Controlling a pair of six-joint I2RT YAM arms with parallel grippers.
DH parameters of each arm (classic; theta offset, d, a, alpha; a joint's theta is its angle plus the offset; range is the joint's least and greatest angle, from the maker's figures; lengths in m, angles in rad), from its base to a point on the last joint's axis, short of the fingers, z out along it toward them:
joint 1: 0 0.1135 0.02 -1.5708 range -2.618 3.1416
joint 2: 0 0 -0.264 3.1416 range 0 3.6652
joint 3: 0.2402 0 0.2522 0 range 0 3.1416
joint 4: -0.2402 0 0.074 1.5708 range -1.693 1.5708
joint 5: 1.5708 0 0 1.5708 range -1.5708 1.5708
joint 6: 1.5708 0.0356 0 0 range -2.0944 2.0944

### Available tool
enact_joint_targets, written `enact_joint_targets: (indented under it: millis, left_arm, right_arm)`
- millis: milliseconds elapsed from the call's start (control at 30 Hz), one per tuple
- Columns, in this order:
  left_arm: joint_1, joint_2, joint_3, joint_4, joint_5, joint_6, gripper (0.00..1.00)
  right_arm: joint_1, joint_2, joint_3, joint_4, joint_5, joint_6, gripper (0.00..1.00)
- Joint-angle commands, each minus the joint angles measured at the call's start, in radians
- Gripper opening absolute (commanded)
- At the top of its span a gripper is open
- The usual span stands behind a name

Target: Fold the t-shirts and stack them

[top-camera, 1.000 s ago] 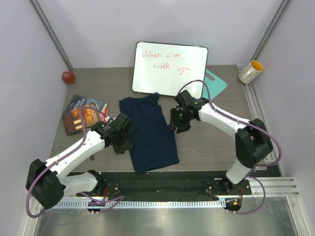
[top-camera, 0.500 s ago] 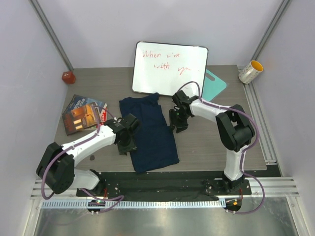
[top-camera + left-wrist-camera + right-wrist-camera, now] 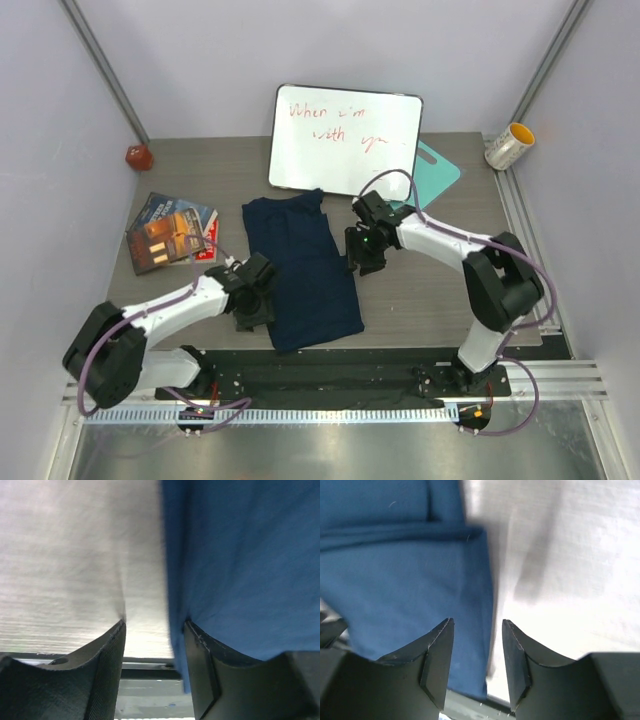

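Observation:
One dark navy t-shirt [image 3: 300,268] lies flat on the table, folded into a long narrow strip. My left gripper [image 3: 256,297] sits low at its left edge, near the front. In the left wrist view the jaws [image 3: 155,630] stand open, and the blue fabric [image 3: 240,555] edge runs between them against the right finger [image 3: 205,675]. My right gripper [image 3: 362,250] is at the shirt's right edge. It [image 3: 477,625] is open too, straddling the fabric [image 3: 405,575] edge over the pale table.
A whiteboard [image 3: 345,140] with red writing leans at the back, and a teal board [image 3: 438,170] lies beside it. A book [image 3: 168,230] and a red object [image 3: 138,157] are at the left. A cup [image 3: 509,146] lies at the back right, and a black rail [image 3: 340,365] runs along the front.
My left gripper has slid toward the front along the shirt's left edge, and its jaws stand wider. The right gripper has barely shifted. The shirt lies as before.

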Motion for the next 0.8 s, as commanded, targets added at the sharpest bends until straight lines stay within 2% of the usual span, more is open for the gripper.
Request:
enact_joint_targets:
  millis: [0,33,67,100,367,767]
  left_arm:
    - [-0.005,-0.135,-0.129,0.095,0.025,-0.083,0.52]
    - [-0.006,-0.171,-0.148,0.104,0.028,-0.097,0.53]
    - [-0.005,-0.187,-0.177,0.118,0.035,-0.105,0.53]
    - [-0.006,-0.199,-0.188,0.124,0.040,-0.112,0.53]
    - [-0.006,-0.257,-0.221,0.131,0.032,-0.154,0.54]
    - [-0.006,-0.356,-0.290,0.147,0.042,-0.205,0.54]
  right_arm:
    - [0.001,-0.156,-0.093,0.009,-0.042,0.033,0.50]
    - [0.001,-0.172,-0.116,0.012,-0.040,0.038,0.51]
    - [-0.001,-0.207,-0.163,0.015,-0.042,0.044,0.59]
    - [0.001,-0.225,-0.187,0.032,-0.054,0.056,0.62]
    - [0.001,-0.287,-0.420,0.162,-0.164,0.124,0.63]
    - [0.001,-0.301,-0.607,0.389,-0.319,0.204,0.63]
